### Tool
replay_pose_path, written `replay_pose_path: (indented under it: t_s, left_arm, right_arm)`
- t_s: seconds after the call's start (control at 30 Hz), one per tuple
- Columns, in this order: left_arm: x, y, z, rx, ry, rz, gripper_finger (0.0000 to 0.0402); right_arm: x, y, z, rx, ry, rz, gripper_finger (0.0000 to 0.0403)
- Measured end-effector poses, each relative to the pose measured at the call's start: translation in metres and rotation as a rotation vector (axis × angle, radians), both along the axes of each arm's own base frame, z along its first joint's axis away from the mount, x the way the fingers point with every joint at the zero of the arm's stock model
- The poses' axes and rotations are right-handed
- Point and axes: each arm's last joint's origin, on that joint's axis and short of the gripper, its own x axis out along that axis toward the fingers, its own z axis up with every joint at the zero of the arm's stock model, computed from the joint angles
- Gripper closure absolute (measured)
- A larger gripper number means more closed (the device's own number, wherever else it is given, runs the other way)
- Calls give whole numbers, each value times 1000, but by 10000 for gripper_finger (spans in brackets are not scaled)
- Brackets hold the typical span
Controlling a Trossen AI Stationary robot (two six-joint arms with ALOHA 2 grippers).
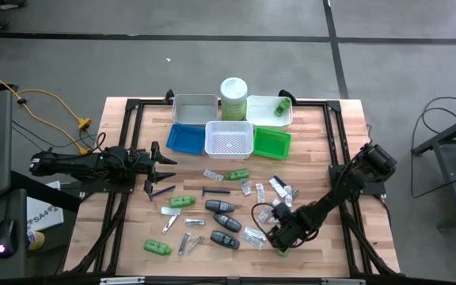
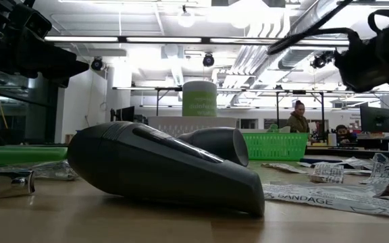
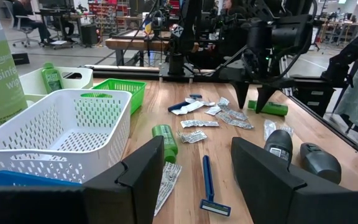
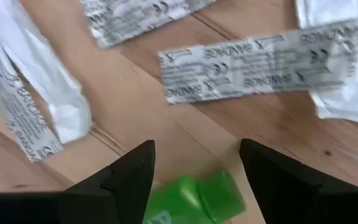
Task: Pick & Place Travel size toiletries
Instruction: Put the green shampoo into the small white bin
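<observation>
Green tube (image 4: 194,198) lying on worktop (image 1: 323,158) near front right edge, bracketed between spread fingers of right gripper (image 1: 282,240), not yet clamped: lined up for pick. Bandage packets (image 4: 253,62) scattered just beyond. Left gripper (image 1: 161,166) parked released over razor (image 3: 209,186), clear of trays (image 1: 228,138).

Five plastic trays (image 1: 228,139) and a pale-green canister (image 1: 233,96) cluster together.

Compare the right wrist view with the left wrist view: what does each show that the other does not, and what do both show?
Only the right wrist view: the word BANDAGE legible on a packet.
Only the left wrist view: the white basket, green basket, blue razor, dark grey cases and the open left gripper.
Both: the right gripper open, directly over a green tube, and bandage packets on the wooden table.
</observation>
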Motion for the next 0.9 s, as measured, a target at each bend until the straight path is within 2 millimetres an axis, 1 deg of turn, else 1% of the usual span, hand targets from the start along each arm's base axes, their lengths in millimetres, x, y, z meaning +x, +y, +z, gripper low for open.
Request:
replay_pose_path:
  t_s: [0.1,0.23,0.33,0.47,0.53,0.63,0.73,0.83,0.9]
  left_arm:
    - [0,0,0,0,1,0,213]
    - [0,0,0,0,0,0,213]
    - [0,0,0,0,0,0,213]
    - [0,0,0,0,1,0,213]
    - [0,0,0,0,1,0,213]
    - [0,0,0,0,0,0,213]
    - [0,0,0,0,1,0,213]
    - [0,0,0,0,0,0,213]
    - [0,0,0,0,0,0,213]
  right_arm:
    - [-4,-5,7,4,20,15,168]
    - [-8,-9,26,6,-21,13,168]
    - [-16,-14,38,-9,-17,-25,168]
    - [-26,-4,46,48,-31,-69,168]
    - [-31,4,47,82,-35,-45,168]
    - [-37,17,48,122,-52,116,168]
    - [-42,31,51,147,-119,372,168]
    - [-47,41,52,128,-180,609,168]
    - [-51,44,52,90,-200,640,168]
